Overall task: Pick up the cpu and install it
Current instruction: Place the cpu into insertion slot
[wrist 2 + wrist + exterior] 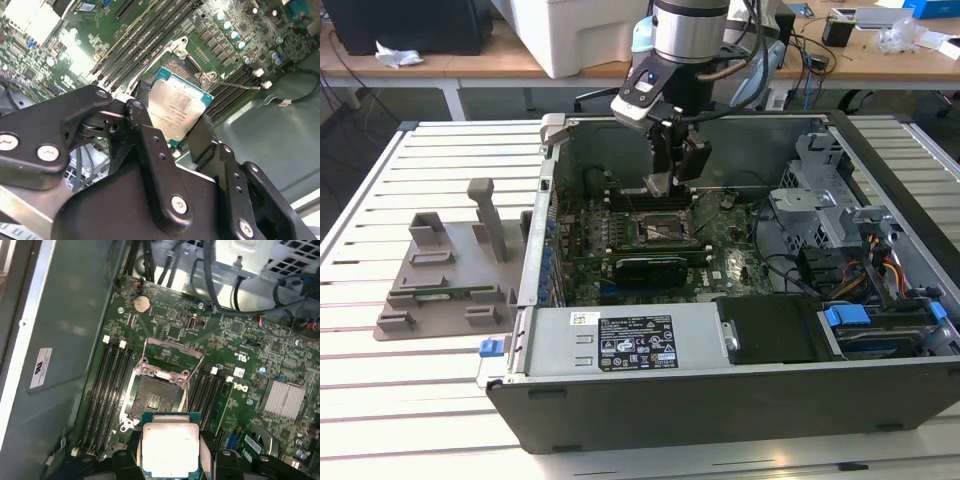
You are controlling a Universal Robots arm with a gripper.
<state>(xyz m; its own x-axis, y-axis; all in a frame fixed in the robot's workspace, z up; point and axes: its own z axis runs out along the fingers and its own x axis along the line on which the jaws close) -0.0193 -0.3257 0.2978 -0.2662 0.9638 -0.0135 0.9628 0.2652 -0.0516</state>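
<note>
my gripper [174, 120]: jaws closed on the cpu [179, 102] by its edges; open socket [155, 397] of the motherboard [240, 340] lies just below my jaws.

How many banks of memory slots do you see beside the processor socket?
2. One bank runs along one side of the open socket; the other bank runs along the opposite side. The tool holds the cpu near the socket; parts may be hidden.
</note>
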